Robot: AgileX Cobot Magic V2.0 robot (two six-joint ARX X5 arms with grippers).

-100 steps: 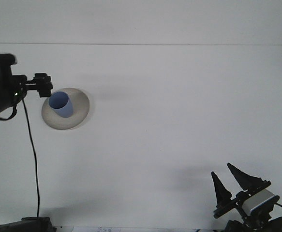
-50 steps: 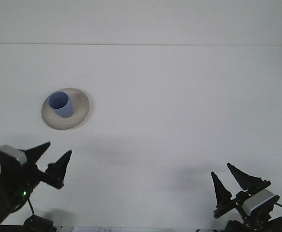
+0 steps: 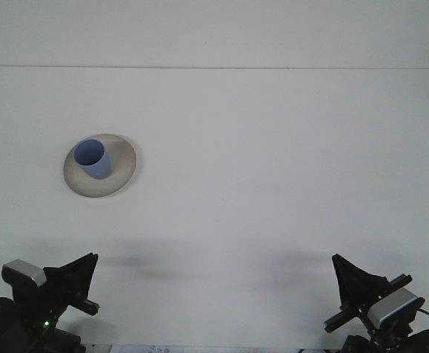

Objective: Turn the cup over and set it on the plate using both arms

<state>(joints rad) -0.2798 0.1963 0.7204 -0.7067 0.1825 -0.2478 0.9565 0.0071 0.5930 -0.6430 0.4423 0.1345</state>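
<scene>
Both arms sit low at the near edge of the front view, well apart, one in each bottom corner. Left gripper (image 3: 84, 267): black fingers pressed together into one wedge, tip pointing up and right; grey wrist block behind it, small green light below. Right gripper (image 3: 341, 266): fingers likewise appear closed into a single point, aimed up and left. Neither holds anything.

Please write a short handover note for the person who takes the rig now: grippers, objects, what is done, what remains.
Left gripper: shut, empty, low at the near left edge.
Right gripper: shut, empty, low at the near right edge.
Blue cup: upright, mouth up, standing on the plate, left of the table's centre.
Done: cup flipped and placed.
Left: seemingly nothing; only confirm that the cup stands stable.
</scene>
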